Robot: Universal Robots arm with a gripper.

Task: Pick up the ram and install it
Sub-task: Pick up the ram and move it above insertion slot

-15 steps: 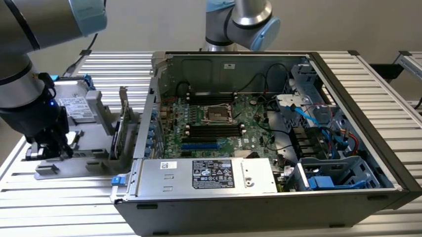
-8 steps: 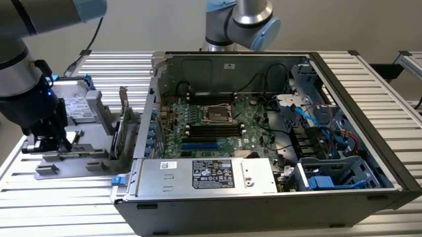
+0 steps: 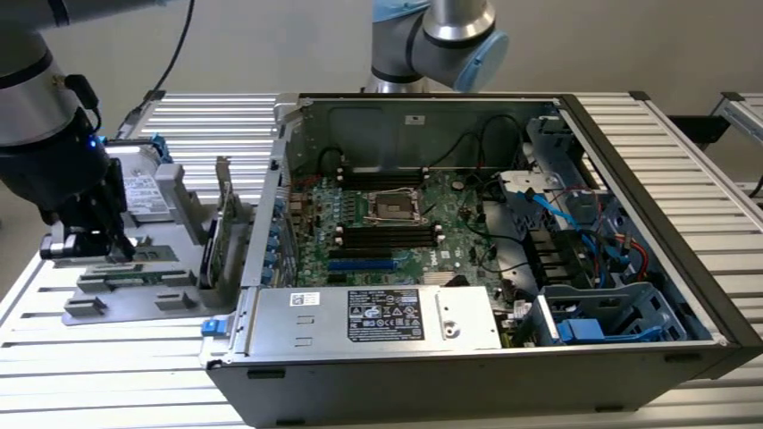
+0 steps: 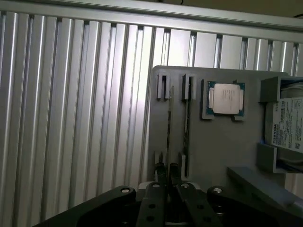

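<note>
Tabletop (image 3: 120, 375) of ribbed aluminium carries everything. An open computer case (image 3: 417, 96) lies on it with its motherboard (image 3: 406, 223) exposed, and the black memory slots (image 3: 388, 234) beside the processor socket look unfilled. Right beside the case, at the exterior view's left, a grey parts tray (image 3: 143, 295) holds an upright expansion card (image 3: 221, 223). In the wrist view the tray also holds a Toshiba hard drive (image 4: 289, 130) and a loose processor (image 4: 226, 99).

The gripper (image 3: 93, 250) hangs low over that tray. In the wrist view the ram (image 4: 169, 127) hangs on edge from the gripper, clear of the tray's small guide posts. A second stick (image 4: 187, 127) stands just beside it in the neighbouring guides.

The gripper's (image 4: 167, 171) jaws are drawn close together, one fingertip (image 4: 161, 169) on each face of the near end of the ram. They appear to pinch it, and the stick is held up clear of its guides.

My reading is that the pick-up is under way, with the grasp made and the stick already lifted out of its guides. Installing has not begun.

Getting the stick out cleanly called for a straight pull along the guides, with no twist. The grip sits toward one end, and the neighbouring stick was close enough to snag.
</note>
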